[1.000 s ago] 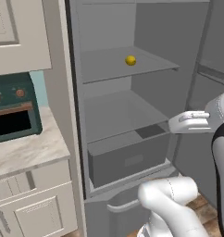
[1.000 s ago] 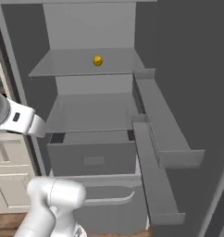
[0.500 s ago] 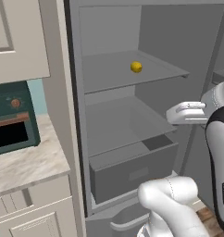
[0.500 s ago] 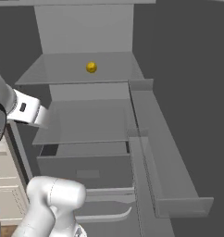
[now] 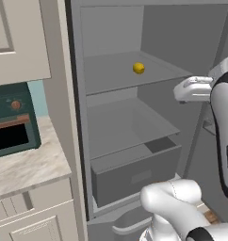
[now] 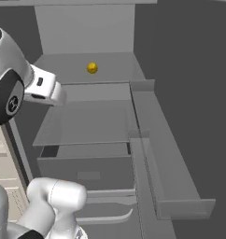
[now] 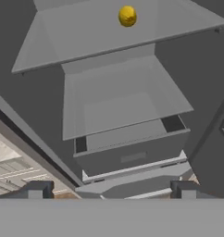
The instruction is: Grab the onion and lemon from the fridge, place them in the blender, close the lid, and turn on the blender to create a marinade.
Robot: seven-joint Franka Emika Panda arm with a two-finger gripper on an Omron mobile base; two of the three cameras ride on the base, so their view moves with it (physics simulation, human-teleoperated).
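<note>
One fridge (image 5: 116, 28) was seen, standing open. Inside it, two grey shelves were counted, an upper shelf (image 5: 111, 75) and a lower shelf (image 5: 120, 127), and one wide drawer (image 5: 134, 176) was counted beneath them. One small yellow round fruit, the lemon (image 5: 138, 68), was found on the upper shelf. On the open door, two door bins (image 6: 173, 186) were counted in the right base view. Beside the fridge, one teal toaster oven (image 5: 12, 120) was counted on one marble counter (image 5: 26, 164).
</note>
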